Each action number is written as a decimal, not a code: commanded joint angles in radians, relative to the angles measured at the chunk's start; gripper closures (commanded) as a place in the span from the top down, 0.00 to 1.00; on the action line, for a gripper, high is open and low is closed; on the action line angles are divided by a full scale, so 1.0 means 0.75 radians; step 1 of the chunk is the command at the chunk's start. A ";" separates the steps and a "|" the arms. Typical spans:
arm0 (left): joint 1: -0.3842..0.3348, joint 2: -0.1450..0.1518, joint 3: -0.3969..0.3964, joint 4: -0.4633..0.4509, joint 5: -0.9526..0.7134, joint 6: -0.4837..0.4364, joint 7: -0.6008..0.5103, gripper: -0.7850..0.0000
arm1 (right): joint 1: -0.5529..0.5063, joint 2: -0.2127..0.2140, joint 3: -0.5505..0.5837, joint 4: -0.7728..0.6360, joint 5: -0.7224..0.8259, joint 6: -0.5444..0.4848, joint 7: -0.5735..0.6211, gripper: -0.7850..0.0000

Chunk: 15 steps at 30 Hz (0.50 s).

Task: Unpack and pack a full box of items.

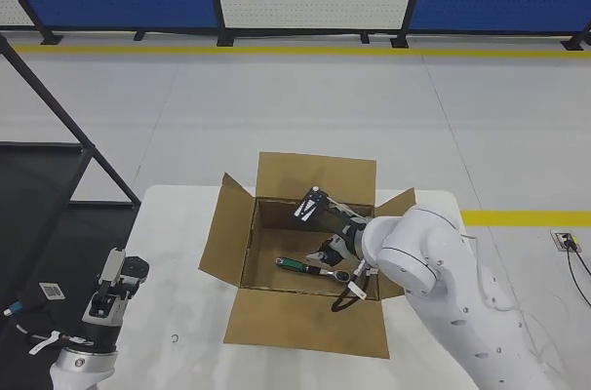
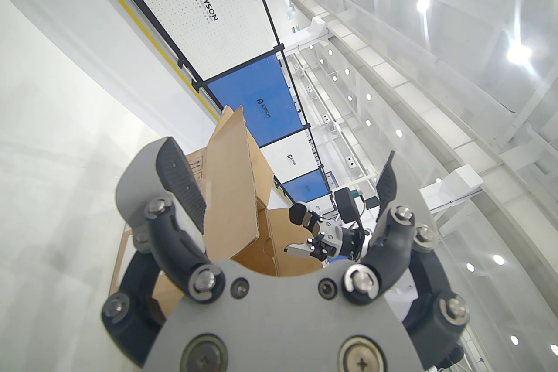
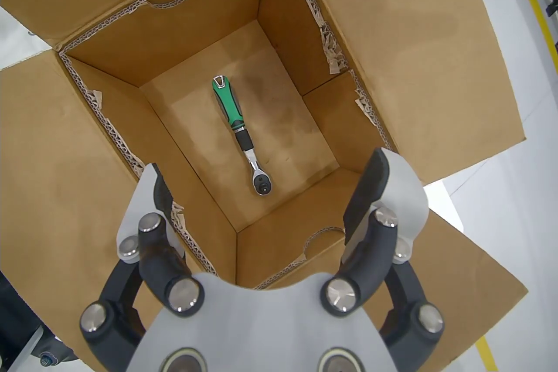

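Observation:
An open cardboard box (image 1: 276,185) stands in the middle of the white table (image 1: 178,302), all its flaps folded outward. On its floor lies a ratchet wrench (image 1: 315,270) with a green and black handle (image 3: 228,101) and a steel head. My right gripper (image 1: 313,204) hangs above the box's far right part, and the right wrist view looks straight down into the box (image 3: 305,55). That gripper (image 3: 266,168) is open and holds nothing. My left gripper (image 1: 126,265) is near the table's left edge, well clear of the box (image 2: 231,182). It (image 2: 280,156) is open and empty, tilted upward.
A black metal frame (image 1: 52,166) stands off the table's left side. A small ring mark (image 1: 175,338) sits on the table in front of the box's left flap. The table surface left of the box is bare.

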<state>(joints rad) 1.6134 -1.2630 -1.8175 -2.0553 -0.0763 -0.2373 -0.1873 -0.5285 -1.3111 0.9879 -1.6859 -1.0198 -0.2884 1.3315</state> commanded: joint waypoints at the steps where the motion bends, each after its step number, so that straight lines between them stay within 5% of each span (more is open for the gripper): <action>1: 0.000 0.000 0.000 0.000 0.000 0.000 0.000 1.00 | 0.000 0.000 0.000 0.000 0.000 0.000 0.000 1.00; 6: 0.000 0.000 0.000 0.000 0.000 0.000 0.000 1.00 | -0.006 -0.005 -0.035 0.047 -0.023 -0.002 -0.063 1.00; 15: 0.000 0.000 0.000 0.000 0.000 0.000 0.000 1.00 | 0.228 -0.080 -0.254 0.462 0.114 -0.142 -0.088 1.00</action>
<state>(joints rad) 1.6134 -1.2630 -1.8175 -2.0553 -0.0763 -0.2373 -0.1873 -0.3733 -1.3658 0.8128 -1.3805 -0.9533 -0.3738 1.2674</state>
